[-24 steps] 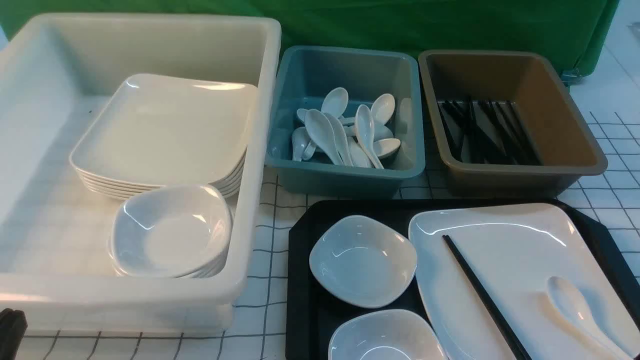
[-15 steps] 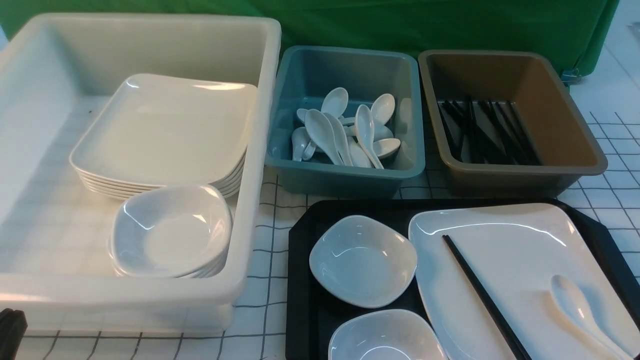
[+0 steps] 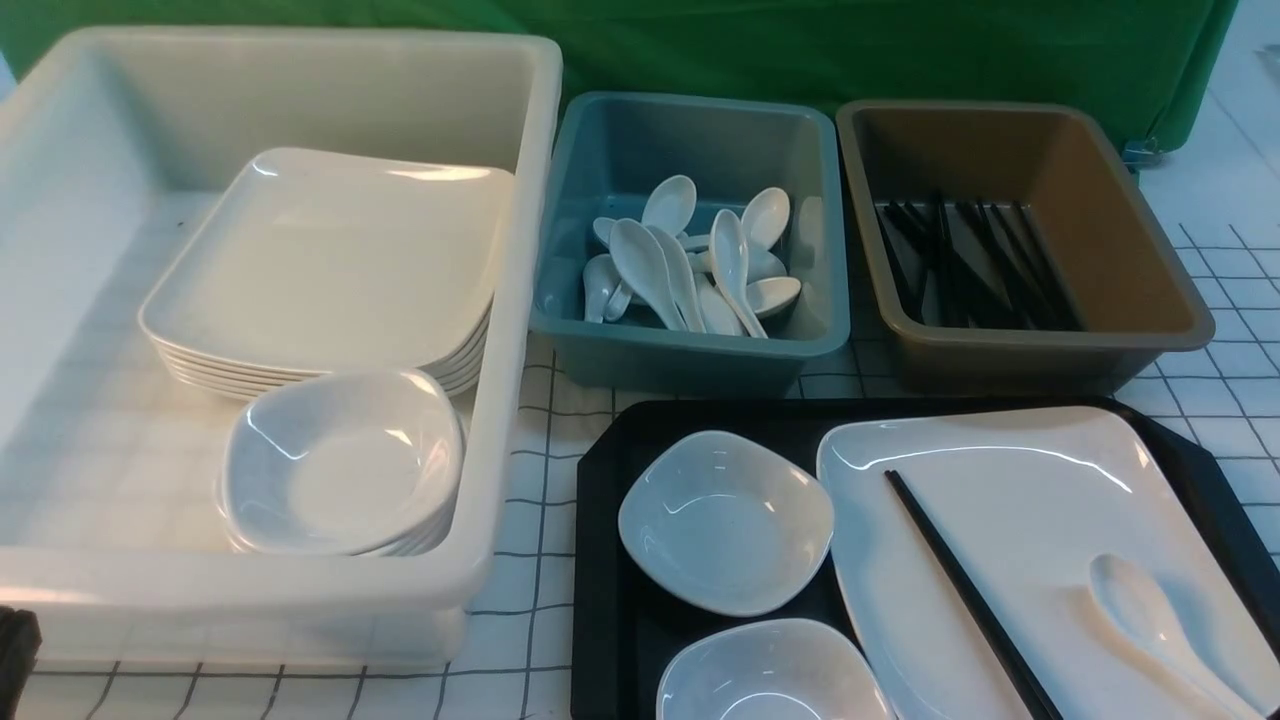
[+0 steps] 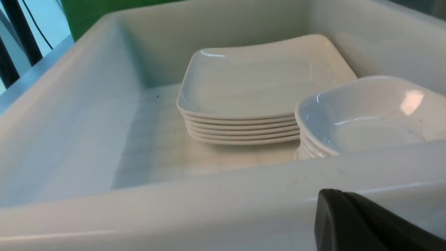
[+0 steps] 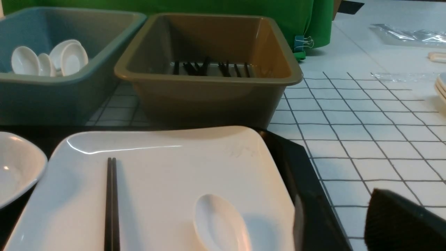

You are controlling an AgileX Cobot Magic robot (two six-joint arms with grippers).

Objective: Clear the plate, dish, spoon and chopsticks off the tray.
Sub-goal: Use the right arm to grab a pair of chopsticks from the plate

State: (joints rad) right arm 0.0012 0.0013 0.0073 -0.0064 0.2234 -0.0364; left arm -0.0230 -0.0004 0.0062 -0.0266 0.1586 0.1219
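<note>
front high, 2 wrists low — plate (image 3: pixel 1040 480) shared

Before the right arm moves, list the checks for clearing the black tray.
1. Black chopsticks lie free on the large white square plate: ok.
2. White soup spoon lies on the plate, nothing over it: ok.
3. Brown plastic tub has room for chopsticks: ok.
4. Blue plastic tub has room for the spoon: ok.
5. Right gripper open: cannot tell.
</note>
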